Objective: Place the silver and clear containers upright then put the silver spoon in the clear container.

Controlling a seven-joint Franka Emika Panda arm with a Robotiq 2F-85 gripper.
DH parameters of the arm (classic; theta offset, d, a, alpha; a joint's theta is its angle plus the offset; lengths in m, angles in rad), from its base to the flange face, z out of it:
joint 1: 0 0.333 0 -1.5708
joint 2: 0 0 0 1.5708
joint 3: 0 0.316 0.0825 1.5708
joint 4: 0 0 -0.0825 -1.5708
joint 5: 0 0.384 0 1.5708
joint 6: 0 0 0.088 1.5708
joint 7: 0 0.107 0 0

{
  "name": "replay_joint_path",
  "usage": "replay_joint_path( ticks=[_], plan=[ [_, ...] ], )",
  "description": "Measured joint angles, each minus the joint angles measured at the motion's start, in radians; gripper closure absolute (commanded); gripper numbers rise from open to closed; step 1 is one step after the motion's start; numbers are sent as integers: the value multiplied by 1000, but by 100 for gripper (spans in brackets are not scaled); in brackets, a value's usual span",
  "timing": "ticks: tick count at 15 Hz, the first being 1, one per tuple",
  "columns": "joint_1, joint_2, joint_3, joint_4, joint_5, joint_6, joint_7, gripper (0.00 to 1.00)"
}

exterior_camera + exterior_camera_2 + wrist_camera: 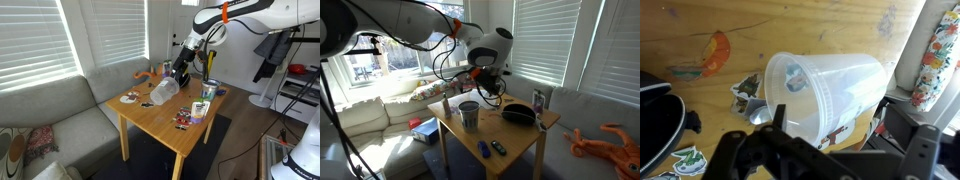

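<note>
While my gripper [830, 142] hangs low over the wooden table [160, 125], its jaws stand spread wide and clasp nothing. The clear container [825, 92] lies on its side on the tabletop, and in the wrist view it sits between my two fingers [735, 150]. I cannot tell whether either finger touches its wall. In an exterior view the silver container [468, 116] stands upright near the table's edge, apart from my gripper. A black case [518, 115] rests further along the table, and an orange sticker [715, 55] lies flat on the wood near the clear container.
</note>
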Motion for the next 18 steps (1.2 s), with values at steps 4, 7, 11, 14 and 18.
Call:
replay_joint_path(
  ticks=[4, 7, 11, 14, 18],
  plan=[
    [-26, 71, 18, 65, 52, -37, -11, 32],
    [-47, 109, 32, 108, 77, -71, -14, 53],
    [-70, 149, 44, 155, 92, -123, -14, 81],
    [-82, 171, 51, 182, 95, -161, -14, 98],
    [-87, 173, 60, 223, 100, -225, -13, 98]
  ],
)
